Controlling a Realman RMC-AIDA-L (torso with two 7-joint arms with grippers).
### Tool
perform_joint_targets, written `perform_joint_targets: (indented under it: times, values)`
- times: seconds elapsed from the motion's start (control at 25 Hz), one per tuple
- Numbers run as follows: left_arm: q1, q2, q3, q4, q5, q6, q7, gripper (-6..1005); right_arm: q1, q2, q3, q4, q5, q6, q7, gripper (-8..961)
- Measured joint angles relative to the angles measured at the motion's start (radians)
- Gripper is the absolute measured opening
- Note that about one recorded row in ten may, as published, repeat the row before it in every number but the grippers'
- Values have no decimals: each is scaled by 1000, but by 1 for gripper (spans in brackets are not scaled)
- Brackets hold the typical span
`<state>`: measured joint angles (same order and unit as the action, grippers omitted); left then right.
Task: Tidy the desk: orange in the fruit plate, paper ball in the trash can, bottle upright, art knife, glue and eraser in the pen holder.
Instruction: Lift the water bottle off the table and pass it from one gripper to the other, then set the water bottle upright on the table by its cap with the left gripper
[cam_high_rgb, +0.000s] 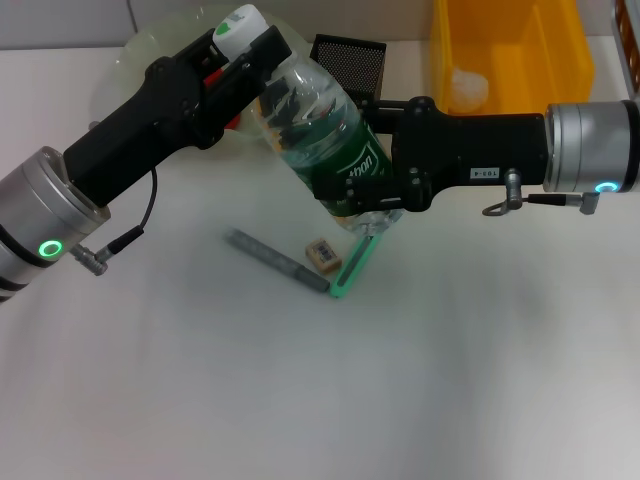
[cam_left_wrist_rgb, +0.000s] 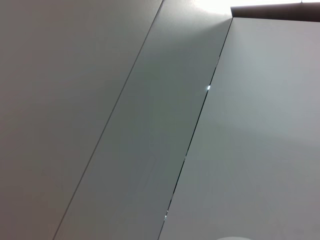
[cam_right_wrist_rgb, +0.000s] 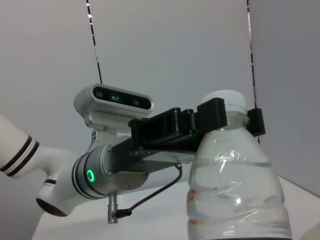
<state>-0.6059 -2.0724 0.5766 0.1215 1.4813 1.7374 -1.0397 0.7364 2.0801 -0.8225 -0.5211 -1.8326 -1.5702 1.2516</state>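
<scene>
White desk surface (cam_high_rgb: 300, 400) fills the head view. Count: one bottle (cam_high_rgb: 325, 150), one eraser (cam_high_rgb: 322, 254), one grey glue stick (cam_high_rgb: 277, 260), one green art knife (cam_high_rgb: 352, 270), one mesh pen holder (cam_high_rgb: 350, 62), one yellow bin (cam_high_rgb: 510, 55), one clear plate (cam_high_rgb: 150, 50) at upper left. Left gripper (cam_high_rgb: 240, 45) is clamped on the bottle's neck, just below the white cap (cam_right_wrist_rgb: 225, 97). Right gripper (cam_high_rgb: 375, 190) is pinched around the bottle's lower body, holding it tilted above the desk at upper centre. The plate is largely hidden behind the left arm.
</scene>
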Motion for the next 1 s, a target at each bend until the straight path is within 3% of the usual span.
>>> perform_joint_targets:
  times: [1.0]
  values:
    - [25,3,-18,21,-2,-35,1,457,-25,-5,0,-54,-20,3,46,758]
